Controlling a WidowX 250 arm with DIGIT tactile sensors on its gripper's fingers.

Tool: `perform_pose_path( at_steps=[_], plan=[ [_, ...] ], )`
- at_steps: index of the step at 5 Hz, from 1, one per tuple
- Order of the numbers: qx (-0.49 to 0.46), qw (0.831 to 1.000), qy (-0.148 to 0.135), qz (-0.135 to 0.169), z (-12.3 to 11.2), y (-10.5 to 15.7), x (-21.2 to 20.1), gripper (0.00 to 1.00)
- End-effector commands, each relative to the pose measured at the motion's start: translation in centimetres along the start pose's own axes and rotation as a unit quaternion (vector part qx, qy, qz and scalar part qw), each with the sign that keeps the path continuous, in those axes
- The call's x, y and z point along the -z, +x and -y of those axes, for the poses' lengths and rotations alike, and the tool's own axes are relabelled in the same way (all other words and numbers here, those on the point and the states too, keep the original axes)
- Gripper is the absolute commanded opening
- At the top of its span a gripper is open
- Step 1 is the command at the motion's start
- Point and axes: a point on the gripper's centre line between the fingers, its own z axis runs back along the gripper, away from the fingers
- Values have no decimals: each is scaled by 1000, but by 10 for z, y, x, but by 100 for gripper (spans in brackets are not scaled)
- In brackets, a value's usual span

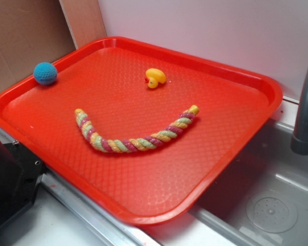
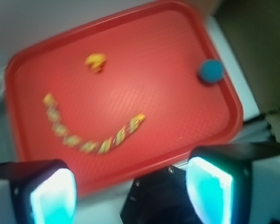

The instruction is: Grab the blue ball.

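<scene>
1. The small teal-blue knitted ball sits about midway along the left side of the red plastic tray in the exterior view, right against the raised rim. That rim is probably what holds it there; a round thing on a flat surface would otherwise be free to roll.

2. The small yellow rubber duck stands near the middle of the tray's far side, well apart from the ball. The curved, multicoloured twisted rope toy lies across the centre in a shallow arc below the duck. Neither is touching the ball, so both are only distractors and nothing blocks a reach to the ball.

3. The tray rests partly on the pale counter and partly over the grey sink basin, beside a grey metal faucet post.

4. The claw shows only in the wrist view, with its two fingers spread wide and nothing between them. It hangs above the tray's near edge, looking down over the whole layout, which suits an approach not yet begun.

5. In that wrist view the ball lies toward the upper right, well away from the claw. The task looks to be at its very start.

6. The next move calls for travel to that side of the tray and a descent with the fingers astride the ball. The rim beside it leaves little room on one side, and a nudge could send the ball rolling along the wall.
</scene>
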Motion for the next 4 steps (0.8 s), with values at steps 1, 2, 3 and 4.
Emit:
perform_pose_path(
  at_steps=[1, 2, 3, 4],
  plan=[
    [-252, 967, 24, 19, -47, 46, 45, 100],
    [-340, 938, 54, 33, -70, 52, 72, 100],
    [-387, 917, 78, 63, -87, 55, 100, 100],
    [-430, 889, 114, 106, -100, 65, 131, 100]
  ],
)
